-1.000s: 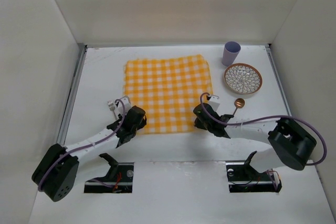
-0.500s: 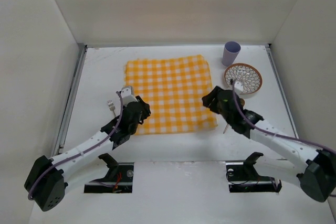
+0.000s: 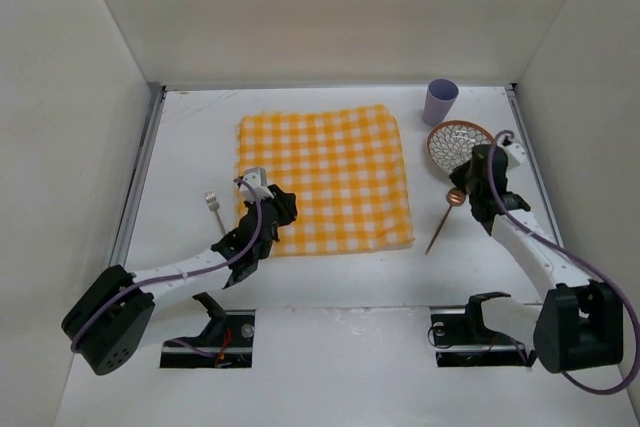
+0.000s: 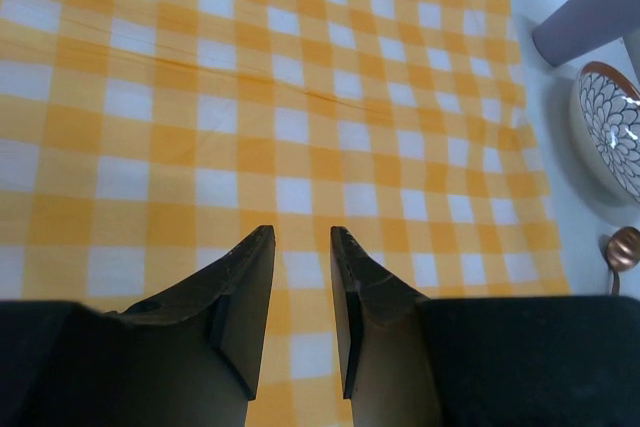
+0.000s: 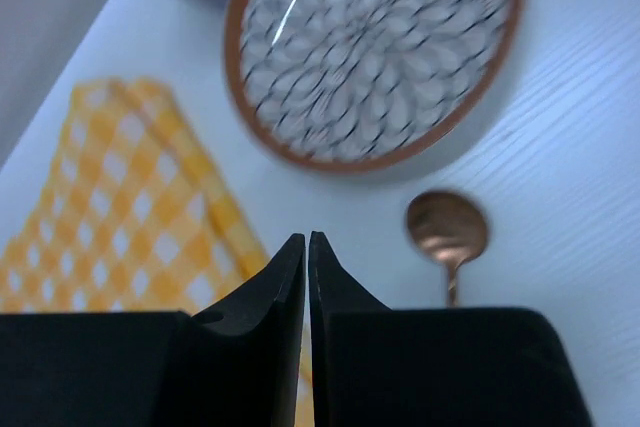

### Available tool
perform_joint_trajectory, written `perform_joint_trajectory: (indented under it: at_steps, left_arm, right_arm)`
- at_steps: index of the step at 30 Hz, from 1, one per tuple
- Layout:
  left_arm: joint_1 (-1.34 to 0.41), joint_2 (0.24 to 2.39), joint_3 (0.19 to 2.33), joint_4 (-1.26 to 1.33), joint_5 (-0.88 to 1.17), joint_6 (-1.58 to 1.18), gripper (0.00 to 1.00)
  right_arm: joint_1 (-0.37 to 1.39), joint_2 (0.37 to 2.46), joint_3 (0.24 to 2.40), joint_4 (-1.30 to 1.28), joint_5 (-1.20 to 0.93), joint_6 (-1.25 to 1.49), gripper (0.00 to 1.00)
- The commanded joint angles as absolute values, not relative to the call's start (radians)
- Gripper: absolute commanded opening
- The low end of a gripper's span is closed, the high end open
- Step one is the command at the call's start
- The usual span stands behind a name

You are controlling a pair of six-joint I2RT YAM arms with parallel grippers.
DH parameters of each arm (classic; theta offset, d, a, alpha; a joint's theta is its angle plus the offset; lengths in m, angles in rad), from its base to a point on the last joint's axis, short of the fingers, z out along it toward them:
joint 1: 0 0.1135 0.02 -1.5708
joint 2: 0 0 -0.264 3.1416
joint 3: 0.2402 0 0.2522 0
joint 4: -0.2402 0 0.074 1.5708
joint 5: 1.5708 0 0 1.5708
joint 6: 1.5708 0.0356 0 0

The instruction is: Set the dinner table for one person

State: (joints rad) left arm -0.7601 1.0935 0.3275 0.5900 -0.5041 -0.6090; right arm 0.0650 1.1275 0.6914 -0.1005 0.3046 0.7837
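Note:
The white dinner table [image 3: 190, 137] carries a yellow-and-white checked cloth [image 3: 320, 177] spread flat at its middle. My left gripper [image 3: 272, 209] hovers over the cloth's near left part. In the left wrist view the left gripper [image 4: 302, 235] stands open by a narrow gap, with only the cloth [image 4: 300, 97] below it. My right gripper [image 3: 472, 179] is at the near edge of the patterned plate [image 3: 455, 137]. Seen from the right wrist, this gripper [image 5: 307, 239] is shut and empty, with the plate [image 5: 375, 47] ahead and the copper spoon [image 5: 447, 227] just beside it.
A purple cup [image 3: 439, 101] stands behind the plate at the back right. The copper spoon [image 3: 445, 215] lies slanted between cloth and plate. A fork [image 3: 213, 209] lies left of the cloth. White walls enclose the table on three sides.
My right arm swung from the cloth's near right corner over to the plate, its jaws opening and then shutting. My left gripper crept further onto the cloth and its jaws narrowed.

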Motion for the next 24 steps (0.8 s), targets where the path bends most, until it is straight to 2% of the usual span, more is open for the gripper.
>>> perform_joint_trajectory:
  at_steps: [1,5,8,18,21,24]
  left_arm:
    - [-0.734,1.104,0.293,0.775,-0.525,-0.59,0.27]
    - [-0.737,1.124,0.296,0.781,-0.52,-0.604,0.28]
    - [-0.743,1.12,0.305,0.782,-0.519,-0.609,0.29]
    - [-0.732,1.111,0.29,0.801,-0.517,-0.623,0.32]
    - [-0.728,1.1,0.281,0.799,-0.528,-0.623,0.34]
    - [-0.726,1.106,0.281,0.799,-0.529,-0.623,0.37]
  right_arm:
    - [0.244,1.108,0.733,-0.151,0.209,0.721,0.12]
    - [0.46,1.089,0.648,-0.256,0.204,0.767,0.12]
    - [0.539,1.103,0.582,-0.268,0.201,0.839,0.12]
    - [0.541,1.192,0.548,-0.337,0.212,0.908,0.14]
    - [0.541,1.171,0.563,-0.397,0.242,0.914,0.18]
    - [0.527,1.047,0.58,-0.422,0.278,0.914,0.35]
